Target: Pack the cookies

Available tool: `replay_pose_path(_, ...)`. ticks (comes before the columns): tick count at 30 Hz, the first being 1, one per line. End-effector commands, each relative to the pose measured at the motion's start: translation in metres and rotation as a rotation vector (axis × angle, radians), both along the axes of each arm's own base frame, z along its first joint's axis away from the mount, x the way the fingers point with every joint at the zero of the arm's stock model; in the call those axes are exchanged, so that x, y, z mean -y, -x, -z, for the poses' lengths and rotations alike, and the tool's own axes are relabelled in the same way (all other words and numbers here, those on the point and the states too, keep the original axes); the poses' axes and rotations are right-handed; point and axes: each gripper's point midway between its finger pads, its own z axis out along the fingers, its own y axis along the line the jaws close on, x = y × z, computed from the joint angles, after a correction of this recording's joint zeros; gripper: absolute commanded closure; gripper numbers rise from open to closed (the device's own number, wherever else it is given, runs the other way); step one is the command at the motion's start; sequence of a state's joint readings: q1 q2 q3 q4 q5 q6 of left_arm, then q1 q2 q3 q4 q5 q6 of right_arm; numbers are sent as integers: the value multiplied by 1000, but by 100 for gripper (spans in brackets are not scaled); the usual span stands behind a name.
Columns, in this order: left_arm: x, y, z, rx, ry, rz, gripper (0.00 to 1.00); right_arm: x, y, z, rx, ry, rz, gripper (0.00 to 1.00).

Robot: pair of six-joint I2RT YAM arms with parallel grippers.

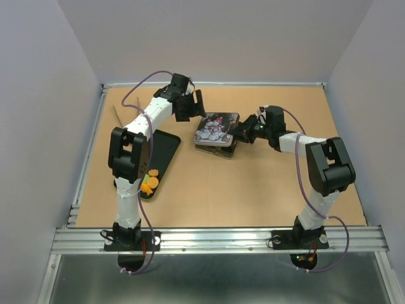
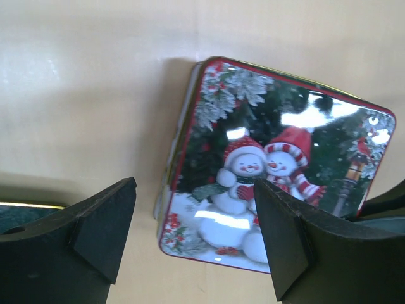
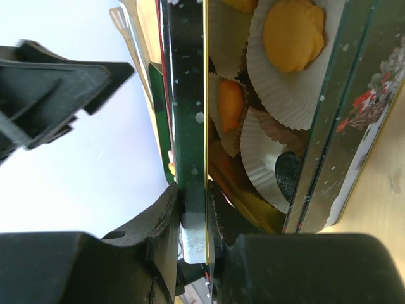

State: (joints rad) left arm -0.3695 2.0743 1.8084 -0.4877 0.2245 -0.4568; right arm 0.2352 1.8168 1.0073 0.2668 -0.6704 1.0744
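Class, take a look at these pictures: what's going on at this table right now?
The right gripper is shut on the edge of the snowman lid, holding it tilted above the tin, whose paper cups hold orange cookies. The left gripper hovers open close by the lid, touching nothing. A few loose cookies lie on the black tray.

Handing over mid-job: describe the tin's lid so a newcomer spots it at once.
Near the middle of the brown table sits a square tin. Its lid is the top face, its edge pinched by the right gripper. Nothing else bears a picture of two snowmen in red hats.
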Motion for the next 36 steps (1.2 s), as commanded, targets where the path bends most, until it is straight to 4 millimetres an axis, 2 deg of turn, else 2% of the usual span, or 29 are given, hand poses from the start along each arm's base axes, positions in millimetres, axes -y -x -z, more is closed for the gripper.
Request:
replay_pose_path(1,-1,-1,-11,26,-131,-31,14,8,15,2,-4,25,-10,96)
replay_pose_path(3,-13,3,-1,-13,-199,-63,14,9,18,4,-10,26,-12,96)
replay_pose_path(4,-26,1,6,-18,-253,-112,14,10,18,4,-12,26,-14,96)
replay_pose_path(9,-38,7,28,-67,-297,-146,19,15,23,6,-18,29,-18,96)
replay_pose_path(15,-43,10,49,-102,-327,-153,42,19,29,15,-44,35,-20,96)
replay_pose_path(21,-23,21,73,-137,-285,-70,51,20,31,21,-60,42,-29,96)
replay_pose_path(27,-21,30,90,-165,-298,-34,52,22,32,26,-69,55,-20,96)
replay_pose_path(28,-13,35,92,-179,-265,-1,52,22,32,27,-74,56,-20,96)
replay_pose_path(31,-3,43,100,-191,-233,41,53,23,34,31,-83,62,-16,96)
replay_pose_path(34,7,49,104,-192,-202,76,53,24,36,34,-89,69,-14,89)
replay_pose_path(36,9,50,106,-194,-192,83,53,25,37,36,-91,73,-13,72)
